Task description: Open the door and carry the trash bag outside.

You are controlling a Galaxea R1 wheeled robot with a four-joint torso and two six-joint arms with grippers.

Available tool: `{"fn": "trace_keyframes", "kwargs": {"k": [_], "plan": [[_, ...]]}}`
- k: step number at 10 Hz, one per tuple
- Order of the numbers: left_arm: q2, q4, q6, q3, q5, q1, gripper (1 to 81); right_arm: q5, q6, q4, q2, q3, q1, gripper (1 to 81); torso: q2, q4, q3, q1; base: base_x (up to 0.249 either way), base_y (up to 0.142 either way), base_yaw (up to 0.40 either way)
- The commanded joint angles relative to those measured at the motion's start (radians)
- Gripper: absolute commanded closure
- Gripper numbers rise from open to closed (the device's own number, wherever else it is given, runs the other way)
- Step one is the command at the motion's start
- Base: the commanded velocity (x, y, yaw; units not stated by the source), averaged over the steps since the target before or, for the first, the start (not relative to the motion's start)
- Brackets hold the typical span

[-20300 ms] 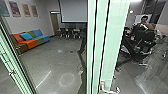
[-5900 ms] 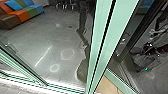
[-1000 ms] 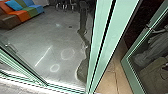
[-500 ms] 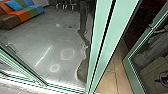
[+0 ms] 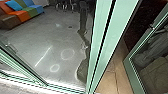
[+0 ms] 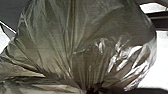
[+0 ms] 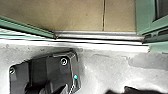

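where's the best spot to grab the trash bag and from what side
I'd take the trash bag by its gathered neck, closing across it from the side, clear of the bulging body. The pleats run together there into a narrow bunch, likely a firmer hold than the broad, thin film of the body.

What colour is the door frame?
Pale green. It shows best in the head view, where the door frame stands beside the tan floor.

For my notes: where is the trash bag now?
The trash bag takes up much of the left wrist view, at the robot's left arm, with a bright surface beyond it.
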Motion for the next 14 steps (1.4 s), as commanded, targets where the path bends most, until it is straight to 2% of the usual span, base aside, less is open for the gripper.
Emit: {"fn": "trace_keyframes", "kwargs": {"k": [1, 2, 3, 5, 7, 10, 11, 12, 14], "plan": [[0.002, -0.005, -0.002, 0.01, 0.071, -0.001, 81.1, 0.376, 0.0, 0.145, 0.114, 0.008, -0.365, 1.0, 0.0, 0.0, 0.0, 0.0, 0.0, 0.0, 0.0], [0.002, -0.004, -0.002, 0.008, 0.071, -0.001, 81.1, 0.414, -0.001, 0.144, 0.168, -0.02, -0.425, 1.0, 0.0, 0.0, 0.0, 0.0, 0.0, 0.0, 0.0], [0.001, -0.004, -0.002, 0.008, 0.071, -0.001, 81.1, 0.445, -0.003, 0.145, 0.222, -0.061, -0.471, 1.0, 0.0, 0.0, 0.092, 0.0, 0.0, 0.0, 0.0], [-0.002, 0.001, -0.002, 0.008, 0.069, -0.001, 81.1, 0.458, -0.004, 0.144, 0.357, -0.182, -0.554, 1.0, 0.0, 0.0, 0.115, 0.0, 0.0, 0.0, 0.0], [-0.002, 0.004, -0.001, 0.008, 0.069, -0.001, 81.1, 0.514, -0.009, 0.144, 0.49, -0.311, -0.626, 1.0, 0.0, 0.0, 0.175, 0.0, 0.0, 0.0, 0.0], [-0.011, 0.004, -0.001, 0.003, 0.069, -0.001, 81.1, 0.54, -0.009, 0.144, 0.639, -0.461, -0.678, 1.0, -0.001, 0.0, 0.259, -0.001, 0.0, 0.0, 0.0], [-0.016, 0.004, -0.001, 0.003, 0.069, -0.001, 81.1, 0.561, -0.01, 0.142, 0.68, -0.504, -0.698, 1.0, -0.002, 0.0, 0.209, -0.002, 0.0, 0.0, 0.0], [-0.019, 0.001, -0.001, 0.003, 0.069, -0.001, 81.1, 0.561, -0.01, 0.139, 0.717, -0.536, -0.719, 1.0, -0.002, 0.0, 0.23, -0.003, 0.0, 0.0, 0.0], [-0.022, 0.006, -0.002, 0.003, 0.069, -0.007, 81.1, 0.563, -0.013, 0.133, 0.804, -0.621, -0.756, 1.0, -0.003, 0.0, 0.242, -0.004, 0.0, 0.0, 0.0]]}}
